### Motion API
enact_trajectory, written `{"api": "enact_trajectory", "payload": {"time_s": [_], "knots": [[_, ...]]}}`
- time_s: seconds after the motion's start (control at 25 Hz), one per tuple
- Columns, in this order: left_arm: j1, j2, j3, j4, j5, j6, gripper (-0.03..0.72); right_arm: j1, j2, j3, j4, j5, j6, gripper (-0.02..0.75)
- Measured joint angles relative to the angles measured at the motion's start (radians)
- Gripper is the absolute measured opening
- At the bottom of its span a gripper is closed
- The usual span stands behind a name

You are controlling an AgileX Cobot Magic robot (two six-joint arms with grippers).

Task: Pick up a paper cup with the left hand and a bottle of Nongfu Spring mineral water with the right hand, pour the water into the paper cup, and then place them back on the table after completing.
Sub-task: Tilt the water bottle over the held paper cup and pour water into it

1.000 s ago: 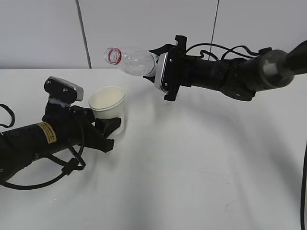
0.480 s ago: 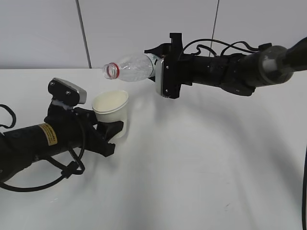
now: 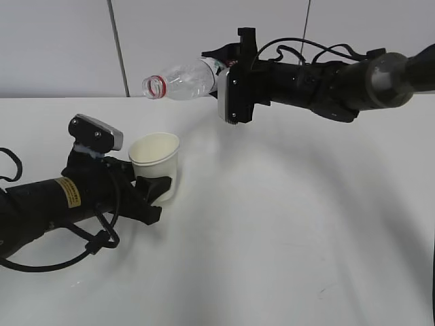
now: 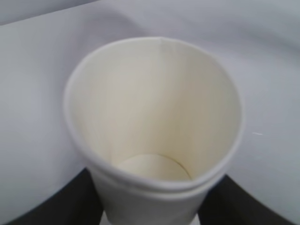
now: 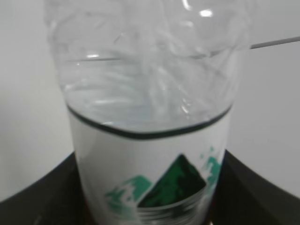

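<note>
Bottle (image 3: 182, 79) first, from the exterior view: the right hand (image 3: 231, 85) has it clamped around the lower body and holds it nearly horizontal up at about 12 o'clock of the scene, open red-ringed neck pointing toward 9 o'clock. The mouth sits above the paper cup (image 3: 156, 166) but a touch off to the cup's 11 o'clock, with a clear gap between them. No stream coming out that I can make out. The left hand (image 3: 151, 188) grips the cup low down at roughly 8 o'clock of the scene; whether the cup's base is resting on the table (image 3: 285, 231) or just off it I can't tell.

Left wrist view: looking straight down into the paper cup (image 4: 154, 136). Black fingers (image 4: 56, 206) hug its base on both sides, so those jaws are closed onto the cup. The bottom looks dry and pale to me, no puddle or shine, though a thin film of water would be hard to spot.

Right wrist view: bottle (image 5: 150, 117) fills the frame, green mountain label at 6 o'clock, jaws pressed against it either side. Inside it's mostly droplets and reflections; can't really say how much water is there.

My read: both pickups are done, and the pour either hasn't happened or isn't showing. Setting both back down is left for sure.
</note>
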Motion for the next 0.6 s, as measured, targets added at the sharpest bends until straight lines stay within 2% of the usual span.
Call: {"api": "enact_trajectory", "payload": {"time_s": [0.24, 0.6], "knots": [[0.0, 0.0, 0.0, -0.039, 0.0, 0.0, 0.354, 0.0, 0.0, -0.012, 0.002, 0.058, -0.042, 0.479], [0.0, 0.0, 0.0, -0.085, -0.004, 0.0, 0.354, 0.0, 0.0, -0.012, 0.002, 0.063, -0.113, 0.479]]}}
